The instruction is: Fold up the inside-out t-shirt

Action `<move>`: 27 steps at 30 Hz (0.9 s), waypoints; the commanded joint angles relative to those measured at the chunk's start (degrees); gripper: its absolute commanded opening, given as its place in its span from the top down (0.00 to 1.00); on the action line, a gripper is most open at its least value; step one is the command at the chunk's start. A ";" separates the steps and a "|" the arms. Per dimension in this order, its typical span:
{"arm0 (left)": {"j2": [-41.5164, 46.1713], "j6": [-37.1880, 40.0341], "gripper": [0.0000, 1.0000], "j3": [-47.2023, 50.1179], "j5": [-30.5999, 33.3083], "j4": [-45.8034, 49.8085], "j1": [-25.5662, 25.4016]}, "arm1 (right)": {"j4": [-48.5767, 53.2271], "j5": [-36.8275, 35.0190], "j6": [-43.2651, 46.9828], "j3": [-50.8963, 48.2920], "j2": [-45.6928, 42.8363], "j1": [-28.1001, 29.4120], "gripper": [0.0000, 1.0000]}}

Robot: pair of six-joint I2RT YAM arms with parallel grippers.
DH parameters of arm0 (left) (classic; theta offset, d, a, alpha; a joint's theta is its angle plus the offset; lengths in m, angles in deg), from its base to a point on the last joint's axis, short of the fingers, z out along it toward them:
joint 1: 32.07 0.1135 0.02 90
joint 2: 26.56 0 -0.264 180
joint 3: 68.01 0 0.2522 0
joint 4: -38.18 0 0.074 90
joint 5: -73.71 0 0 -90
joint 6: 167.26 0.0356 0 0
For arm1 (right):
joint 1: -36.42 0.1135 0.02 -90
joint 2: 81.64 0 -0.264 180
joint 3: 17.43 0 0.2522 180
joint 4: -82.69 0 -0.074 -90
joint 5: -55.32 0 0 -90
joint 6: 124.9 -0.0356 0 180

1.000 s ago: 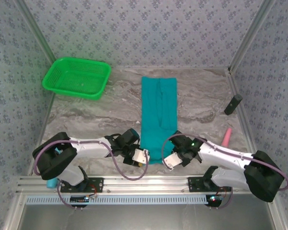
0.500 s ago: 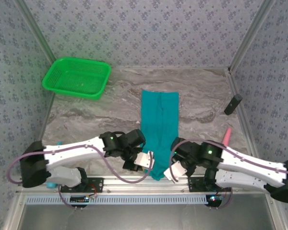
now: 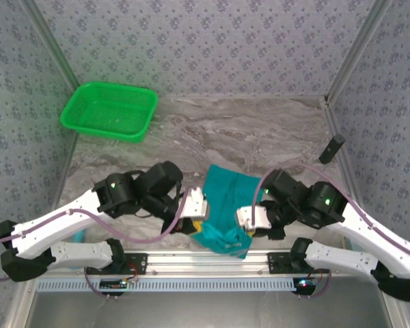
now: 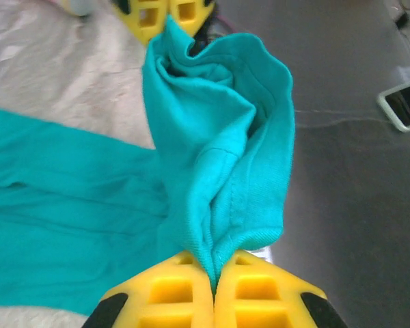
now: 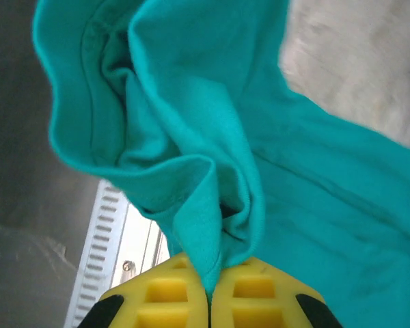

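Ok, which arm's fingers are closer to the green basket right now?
Left. The left fingers pinch the t-shirt at its near edge, down and right of the basket; the right fingers pinch it further right, across the shirt.

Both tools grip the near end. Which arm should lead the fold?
Right, slightly: the flat part of the t-shirt lies straight ahead of the right tool; the left tool, also shut on it, sits off to its side.

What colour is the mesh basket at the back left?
Bright green; the basket shows best in the top external view.
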 commanded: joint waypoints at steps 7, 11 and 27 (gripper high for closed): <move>-22.11 16.83 1.00 -13.59 -13.25 12.23 17.16 | 1.31 12.78 -2.65 -0.49 10.28 -25.24 1.00; -33.05 22.27 1.00 -22.19 -16.53 16.93 21.57 | 4.12 8.34 -0.42 0.95 17.13 -28.83 1.00; -58.24 21.01 1.00 -36.34 -19.14 8.68 28.00 | -16.51 -1.62 -7.65 -4.15 23.33 -39.51 1.00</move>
